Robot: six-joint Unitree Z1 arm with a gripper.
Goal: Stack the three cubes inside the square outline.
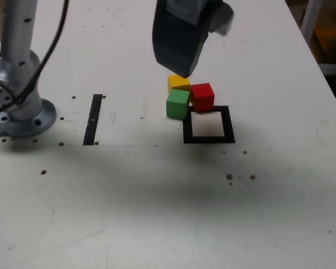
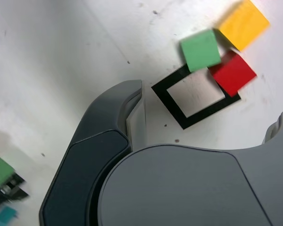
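Exterior view: the dark grey pincer [image 1: 182,70] hangs above a white table [image 1: 157,213], its upper body cut off by the frame edge and its tip hard to read. Directly beneath it sits the small yellow block [image 1: 178,82], partly hidden behind the small green block [image 1: 178,104]; the small red block [image 1: 202,96] stands just beside them, resting on the far edge of the black-tape square outline [image 1: 209,138], whose white interior holds nothing.

Wrist view: the pincer [image 2: 212,125] stands spread and holds nothing, one finger [image 2: 127,117] clear, the other cut off at the frame edge. Beyond it lie the outline [image 2: 167,96] and the blurred green [image 2: 201,49], red [image 2: 233,73] and yellow [image 2: 243,23] blocks.
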